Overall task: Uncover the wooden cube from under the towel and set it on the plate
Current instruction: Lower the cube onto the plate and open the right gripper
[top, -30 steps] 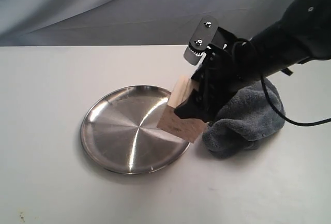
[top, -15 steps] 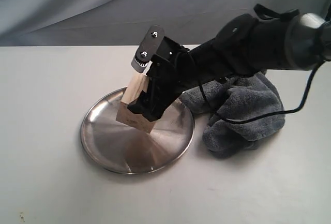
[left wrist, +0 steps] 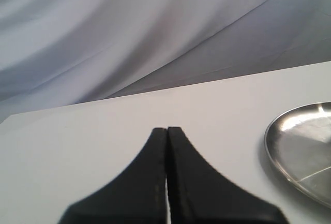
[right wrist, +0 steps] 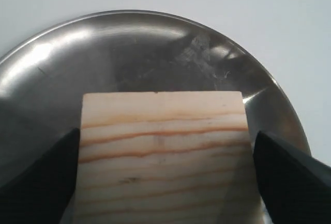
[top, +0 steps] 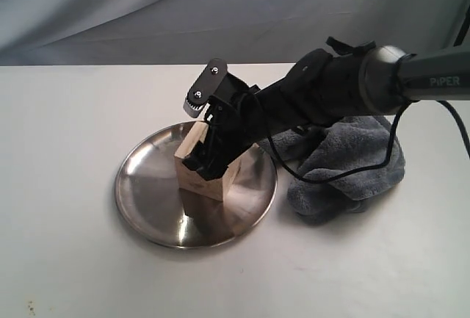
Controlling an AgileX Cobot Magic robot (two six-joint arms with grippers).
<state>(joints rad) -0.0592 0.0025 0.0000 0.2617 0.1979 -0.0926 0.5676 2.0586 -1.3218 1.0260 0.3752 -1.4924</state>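
Wooden cube (top: 211, 178) seemingly on plate (top: 150, 186); arm (top: 411, 76) reads "PIPER".

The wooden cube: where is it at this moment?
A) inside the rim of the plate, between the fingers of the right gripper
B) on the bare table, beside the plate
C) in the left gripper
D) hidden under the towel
A: the wooden cube is inside the rim of the plate, with the right gripper closed on its two sides; the towel lies apart, on the table.
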